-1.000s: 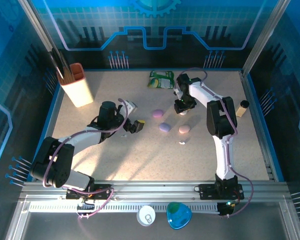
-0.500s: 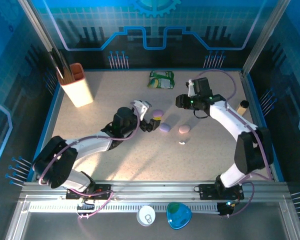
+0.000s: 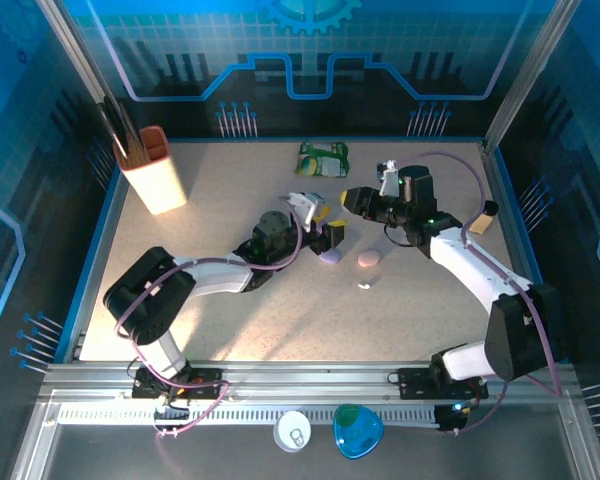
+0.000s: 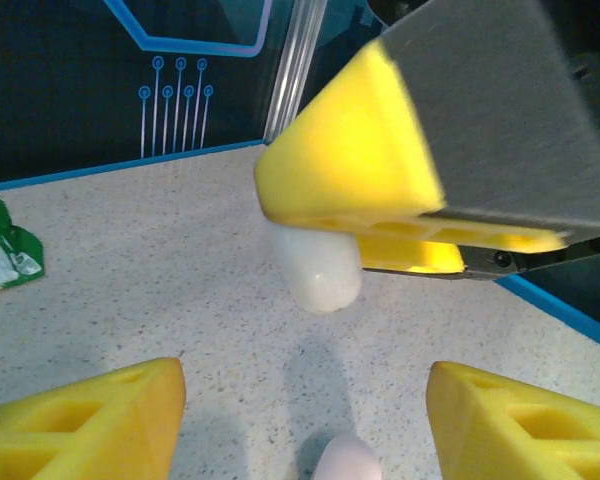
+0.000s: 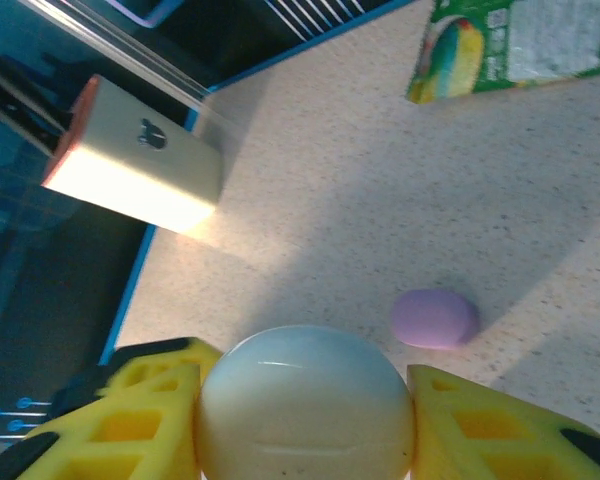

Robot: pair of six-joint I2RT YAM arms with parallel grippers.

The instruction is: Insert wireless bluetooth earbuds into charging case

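A white case (image 5: 302,385) is pinched in the right end effector (image 5: 306,415); the left end effector (image 4: 305,390) is spread.

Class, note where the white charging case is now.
In the right wrist view, the white charging case is clamped between the yellow fingers of the right gripper, with a lilac case lying beyond.

Your arms (image 3: 210,272) are white shells with black joints, each trailing a lilac cable (image 3: 458,160) — black bases (image 3: 442,381) at six o'clock. The left hand (image 3: 330,233) and right hand (image 3: 353,200) wear yellow, hollow-ribbed wedge pads (image 4: 90,420).
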